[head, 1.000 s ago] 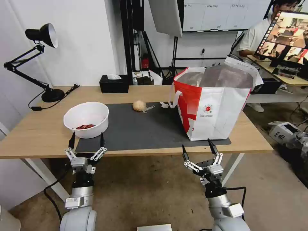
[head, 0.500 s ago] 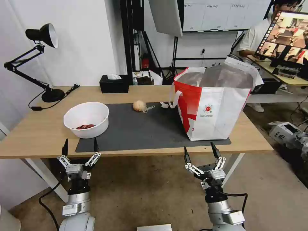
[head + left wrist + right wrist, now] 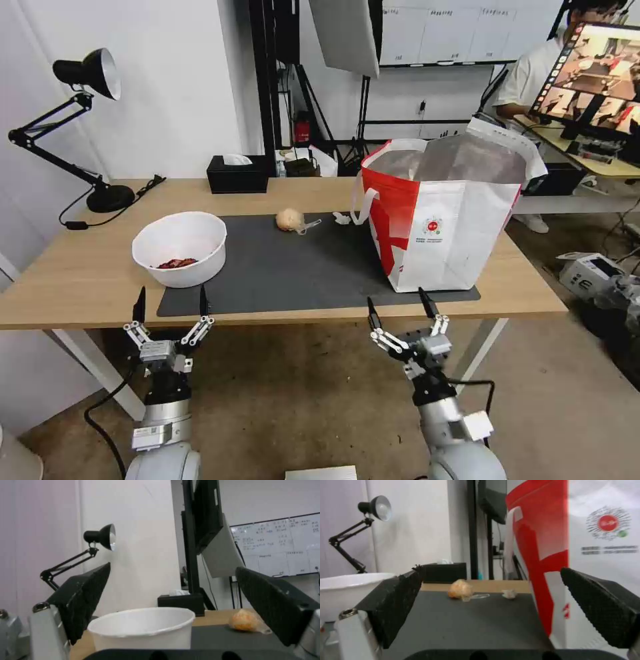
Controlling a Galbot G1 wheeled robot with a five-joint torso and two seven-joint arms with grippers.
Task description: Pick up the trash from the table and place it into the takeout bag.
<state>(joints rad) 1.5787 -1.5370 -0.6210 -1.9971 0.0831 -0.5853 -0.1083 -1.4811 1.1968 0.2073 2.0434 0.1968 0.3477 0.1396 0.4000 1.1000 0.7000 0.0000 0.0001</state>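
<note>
We see the long light-wood desk [image 3: 80, 273] with a large dark grey rectangular mat [image 3: 293, 267] across the middle of the frame. In the lower left of the frame our left end effector [image 3: 170, 301] hovers at the desk's near edge, its fingers spread wide and holding nothing — just in front of the white round plastic bowl [image 3: 180, 248] with reddish scraps inside. In the lower centre-right our right end effector [image 3: 399, 303] is also spread and empty, near the front of the large boxy white-and-red woven takeout bag [image 3: 443, 213], which stands upright on the right part of the mat. The tan ball-like lump [image 3: 289, 219] lies at the mat's far edge, the end of its clear plastic wrapping trailing from it, and a tiny white scrap [image 3: 341, 217] sits between it and the bag.
</note>
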